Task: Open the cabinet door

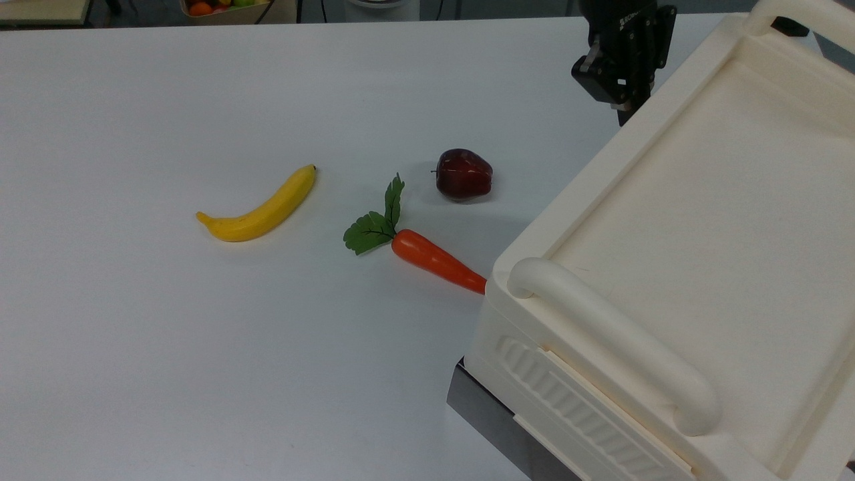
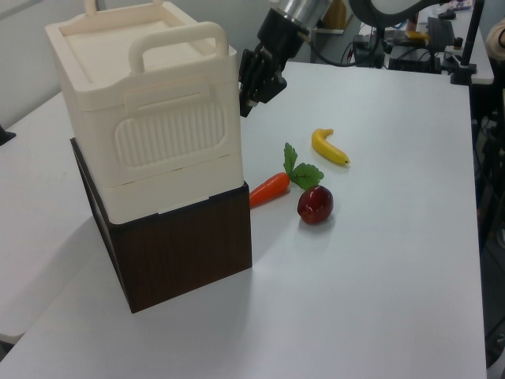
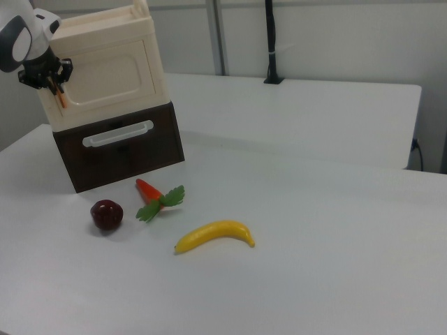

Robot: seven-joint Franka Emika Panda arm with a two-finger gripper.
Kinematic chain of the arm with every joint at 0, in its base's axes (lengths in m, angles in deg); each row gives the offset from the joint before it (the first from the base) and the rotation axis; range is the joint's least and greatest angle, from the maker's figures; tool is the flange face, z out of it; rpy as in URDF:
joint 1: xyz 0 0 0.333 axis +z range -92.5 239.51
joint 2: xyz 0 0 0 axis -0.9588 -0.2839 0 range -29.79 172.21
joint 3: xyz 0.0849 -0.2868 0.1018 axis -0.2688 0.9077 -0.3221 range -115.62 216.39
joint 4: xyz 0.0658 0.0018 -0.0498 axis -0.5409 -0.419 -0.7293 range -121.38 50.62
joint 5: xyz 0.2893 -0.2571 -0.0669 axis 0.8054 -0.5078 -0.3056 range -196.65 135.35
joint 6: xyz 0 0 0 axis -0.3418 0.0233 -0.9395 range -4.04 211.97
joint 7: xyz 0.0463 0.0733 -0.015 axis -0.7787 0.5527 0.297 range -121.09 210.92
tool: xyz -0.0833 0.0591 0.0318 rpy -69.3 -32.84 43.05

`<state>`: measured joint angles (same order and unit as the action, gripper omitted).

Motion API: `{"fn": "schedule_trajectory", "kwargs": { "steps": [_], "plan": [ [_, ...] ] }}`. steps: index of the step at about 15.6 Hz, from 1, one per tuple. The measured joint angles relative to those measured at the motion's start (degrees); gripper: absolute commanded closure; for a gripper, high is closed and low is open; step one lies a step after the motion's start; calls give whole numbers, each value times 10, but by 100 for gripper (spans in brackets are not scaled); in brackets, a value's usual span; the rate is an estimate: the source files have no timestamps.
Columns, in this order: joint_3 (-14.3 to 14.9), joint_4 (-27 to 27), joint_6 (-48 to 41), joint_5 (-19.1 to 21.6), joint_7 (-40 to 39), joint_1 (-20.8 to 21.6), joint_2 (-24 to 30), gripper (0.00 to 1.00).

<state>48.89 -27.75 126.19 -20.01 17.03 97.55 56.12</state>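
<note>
Here the gripper (image 3: 50,78) sits right at the upright copper handle (image 3: 61,95) on the cabinet door (image 3: 108,75), its fingers nearly closed.

Gripper (image 1: 624,107) body, top view: white lettering on the black housing, letters too small to make out.
Cream cabinet (image 1: 701,220): no print or label.
Dark lower drawer unit (image 3: 119,150): no lettering.
Banana (image 1: 259,207), carrot (image 1: 437,260), apple (image 1: 463,174): no stickers or marks.
Table (image 1: 200,347): no signs.
</note>
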Motion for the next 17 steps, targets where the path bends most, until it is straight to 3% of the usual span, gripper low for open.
{"fn": "schedule_trajectory", "kwargs": {
  "steps": [11,17],
  "plan": [
    [0,0,-2,0,11,-1,0,89],
    [0,1,-59,0,13,-14,13,89]
  ]
}}
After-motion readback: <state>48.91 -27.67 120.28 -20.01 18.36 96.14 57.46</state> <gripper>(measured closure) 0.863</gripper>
